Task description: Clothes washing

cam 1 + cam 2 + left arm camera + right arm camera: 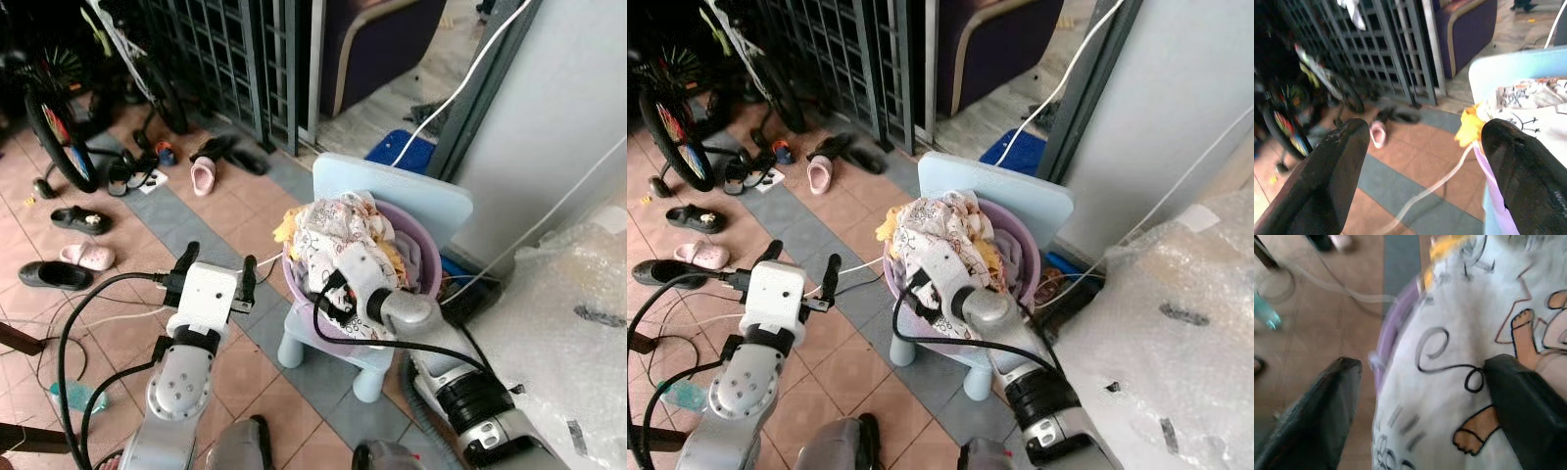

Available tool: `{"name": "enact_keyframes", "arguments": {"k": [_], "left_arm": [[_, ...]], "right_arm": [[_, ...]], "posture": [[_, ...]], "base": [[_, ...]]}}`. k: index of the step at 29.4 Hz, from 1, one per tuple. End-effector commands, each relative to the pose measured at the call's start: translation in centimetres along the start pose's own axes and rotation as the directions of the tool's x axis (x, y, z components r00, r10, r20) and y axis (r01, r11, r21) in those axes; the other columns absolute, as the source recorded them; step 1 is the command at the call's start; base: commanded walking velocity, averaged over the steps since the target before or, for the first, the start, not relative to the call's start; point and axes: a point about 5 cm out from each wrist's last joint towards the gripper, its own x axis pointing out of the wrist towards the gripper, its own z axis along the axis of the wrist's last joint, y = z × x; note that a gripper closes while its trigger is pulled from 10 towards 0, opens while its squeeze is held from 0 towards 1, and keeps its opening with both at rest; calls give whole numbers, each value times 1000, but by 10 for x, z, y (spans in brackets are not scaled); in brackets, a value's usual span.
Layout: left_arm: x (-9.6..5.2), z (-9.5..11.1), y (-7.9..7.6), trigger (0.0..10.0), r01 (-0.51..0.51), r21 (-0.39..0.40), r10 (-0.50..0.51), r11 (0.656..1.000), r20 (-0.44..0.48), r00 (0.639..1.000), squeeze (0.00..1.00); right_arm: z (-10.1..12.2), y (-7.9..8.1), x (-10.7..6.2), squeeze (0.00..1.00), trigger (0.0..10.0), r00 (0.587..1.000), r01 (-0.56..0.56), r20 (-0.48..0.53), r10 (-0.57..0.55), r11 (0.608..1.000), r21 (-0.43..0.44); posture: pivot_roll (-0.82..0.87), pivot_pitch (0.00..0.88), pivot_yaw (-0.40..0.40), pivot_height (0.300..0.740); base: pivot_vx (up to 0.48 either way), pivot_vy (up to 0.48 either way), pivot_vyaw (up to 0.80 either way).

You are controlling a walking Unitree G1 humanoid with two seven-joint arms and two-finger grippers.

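Printed cloth (338, 230) in smooth plastic basin (423, 245); tiled floor (245, 211).

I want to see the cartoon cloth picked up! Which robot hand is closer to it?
The right. The right gripper is at the basin's rim, one finger on the cartoon cloth. The left gripper hangs open over the floor, beside the chair.

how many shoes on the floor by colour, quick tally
pink slippers: 2, one near the gate, one by the black shoes
black shoes: 2, one above the other
total: 4 clearly seen; the darker pile by the gate is too murky to count
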Motion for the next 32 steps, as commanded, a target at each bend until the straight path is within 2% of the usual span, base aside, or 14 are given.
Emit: {"name": "enact_keyframes", "arguments": {"k": [1, 4, 8, 14, 23, 32], "left_arm": [[-6, -11, 3, 10000, -12, -55, 8, 998, -85, 996, 0], [-10, -26, 6, 10000, 3, -116, -24, 993, -180, 983, 0], [-10, -34, 7, 10000, 34, -97, -56, 995, -229, 972, 0], [-4, -36, 7, 10000, 39, -91, -60, 995, -248, 967, 0], [-3, -36, 3, 10000, 22, -96, -45, 995, -248, 968, 0], [0, -37, 5, 10000, -6, -87, -15, 996, -244, 970, 0]], "right_arm": [[-2, -3, 3, 0, 0, 999, 43, -19, -44, 998, -49], [2, -10, 6, 0, 0, 995, 98, -15, -100, 992, -77], [3, -17, 8, 0, 0, 990, 138, -7, -139, 988, -69], [0, -22, 8, 0, 0, 987, 162, -2, -162, 985, -66], [-5, -23, 8, 0, 0, 988, 152, -16, -153, 985, -76], [0, -23, 12, 0, 0, 991, 137, 5, -137, 989, -60]], "posture": [[67, 165, -20, 740], [65, 168, -24, 740], [52, 164, -30, 740], [38, 158, -37, 740], [37, 151, -68, 740], [35, 138, -77, 740]], "base": [[0, 0, 0], [0, 0, 0], [0, 0, 0], [0, 0, 0], [0, 0, 0], [0, 0, 0]]}}
